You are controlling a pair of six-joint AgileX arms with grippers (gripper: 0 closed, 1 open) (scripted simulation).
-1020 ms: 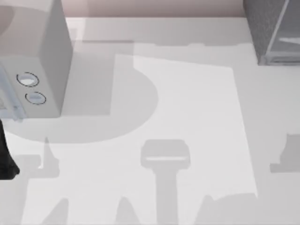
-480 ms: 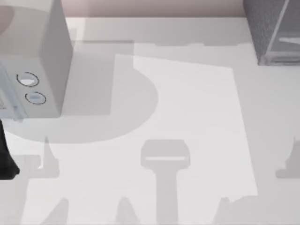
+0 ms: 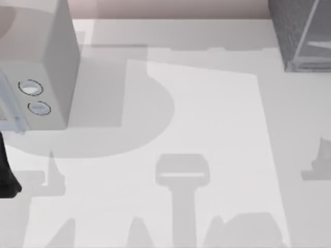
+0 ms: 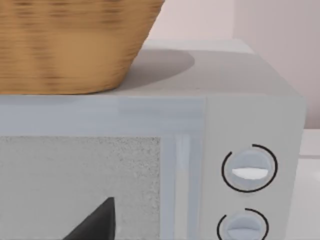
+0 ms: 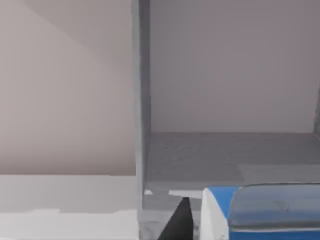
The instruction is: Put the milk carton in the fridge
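Your right wrist view shows the blue-topped milk carton (image 5: 265,212) before the speckled grey fridge (image 3: 302,33) at two o'clock; whether either gripper is gripping, I cannot tell

The fridge (image 3: 302,31) was dark grey and speckled, with paler grey frame edges. The milk carton (image 5: 260,212) showed a blue top above white. The microwave (image 3: 41,77) was light grey; atop it sat a tan woven basket (image 4: 70,45).

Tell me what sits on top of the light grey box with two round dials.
A woven tan wicker basket rests on the light grey dial box, casting a shadow. Its inside cannot be seen.
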